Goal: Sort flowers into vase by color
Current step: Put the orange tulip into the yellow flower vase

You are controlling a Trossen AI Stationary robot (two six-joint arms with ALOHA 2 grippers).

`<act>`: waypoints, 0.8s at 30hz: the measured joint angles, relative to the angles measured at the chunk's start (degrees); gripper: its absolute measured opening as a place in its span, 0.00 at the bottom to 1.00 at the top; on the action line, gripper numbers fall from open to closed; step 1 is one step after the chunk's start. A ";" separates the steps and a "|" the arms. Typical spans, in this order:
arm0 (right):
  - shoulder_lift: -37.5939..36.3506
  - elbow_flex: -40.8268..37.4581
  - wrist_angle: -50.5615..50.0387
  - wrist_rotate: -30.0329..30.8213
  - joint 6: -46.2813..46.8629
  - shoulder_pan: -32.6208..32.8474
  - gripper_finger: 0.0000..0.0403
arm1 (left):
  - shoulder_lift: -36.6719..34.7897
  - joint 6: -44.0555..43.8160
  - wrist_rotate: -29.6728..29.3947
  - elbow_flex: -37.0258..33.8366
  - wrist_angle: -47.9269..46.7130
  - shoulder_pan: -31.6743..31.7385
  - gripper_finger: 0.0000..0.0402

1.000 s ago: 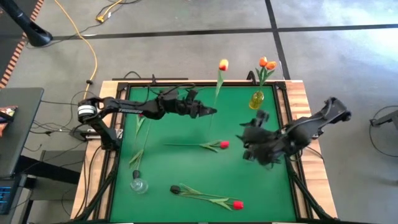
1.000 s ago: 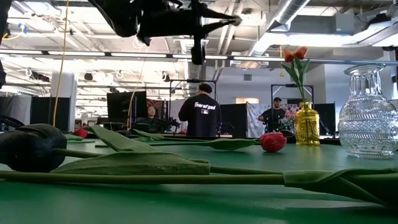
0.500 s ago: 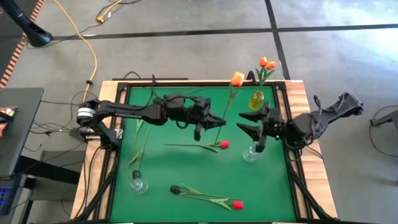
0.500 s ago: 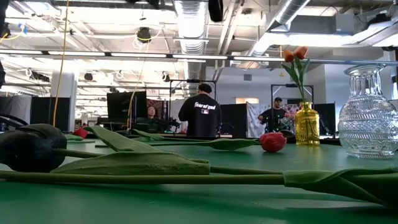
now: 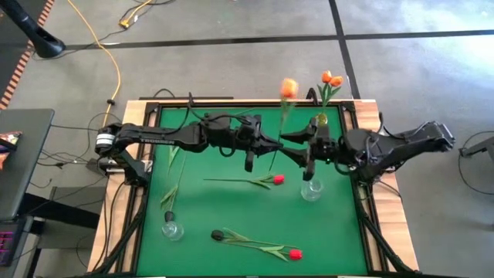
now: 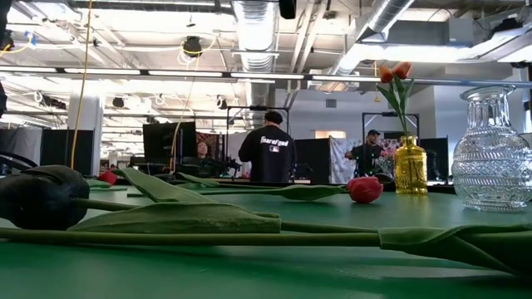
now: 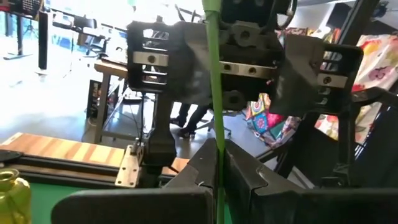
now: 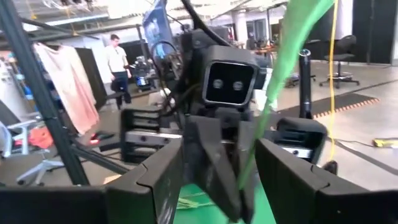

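We have the orange-headed artificial tulip with its long thin green stem [image 5: 282, 116] held up above the middle of the green-covered table [image 5: 231, 208], its blurred head [image 5: 289, 87] high toward the far edge. Our left gripper [image 5: 272, 149] is clamped fully shut on the lower stem, as the left wrist view shows with the stem [image 7: 214, 106] running straight up from between the dark fingers. Our right gripper [image 5: 296, 148] faces it from just beside, fingers spread partway with the green stem [image 8: 273, 106] passing in the gap; we cannot tell whether the pads touch it yet. We judge this flower as very light, so weight is no worry, but the stem is slim, smooth plastic and whippy, and the head will sway and lag with any quick move. A hold low on the stem leaves a long free length, so we would take it near the middle, below the leaves, for steering the cut end downward. The small yellow glass vase [image 5: 319, 123] at the far right already carries two orange tulips [image 5: 331, 79], so that looks to be the home for this colour; its neck is narrow and the bottle light, so it could tip. The clear cut-glass vase [image 5: 311, 188] stands just below the right gripper, and a small clear round vase [image 5: 172, 228] sits near left. On the cloth lie a red tulip [image 5: 272, 180], another red tulip [image 5: 285, 252] and a dark blackish tulip [image 5: 219, 234].
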 joint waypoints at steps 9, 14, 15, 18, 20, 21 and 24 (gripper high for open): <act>0.83 0.02 1.04 -1.47 1.11 -3.05 0.56 | 0.00 0.81 -0.21 -0.04 -0.33 0.13 0.00; 0.98 0.02 0.65 -1.47 1.32 -3.40 0.50 | 0.00 1.17 -0.37 -0.04 -0.28 0.15 0.00; 0.98 0.02 0.57 -1.47 1.33 -3.41 0.47 | 0.00 1.21 -0.70 -0.06 -0.29 0.15 0.00; 1.02 0.02 0.40 -1.51 1.29 -3.83 0.36 | 0.00 1.23 -1.62 -0.07 -0.20 0.21 0.00; 1.17 0.02 0.45 -1.51 1.28 -4.12 0.28 | 0.00 1.14 -2.29 -0.07 -0.31 0.28 0.00; 1.29 0.02 0.48 -1.49 1.29 -4.23 0.24 | 0.00 1.04 -2.81 -0.07 -0.33 0.28 0.00; 1.57 0.02 0.27 -1.49 1.28 -4.33 0.11 | 0.00 1.76 -4.02 -0.07 -0.49 0.31 0.03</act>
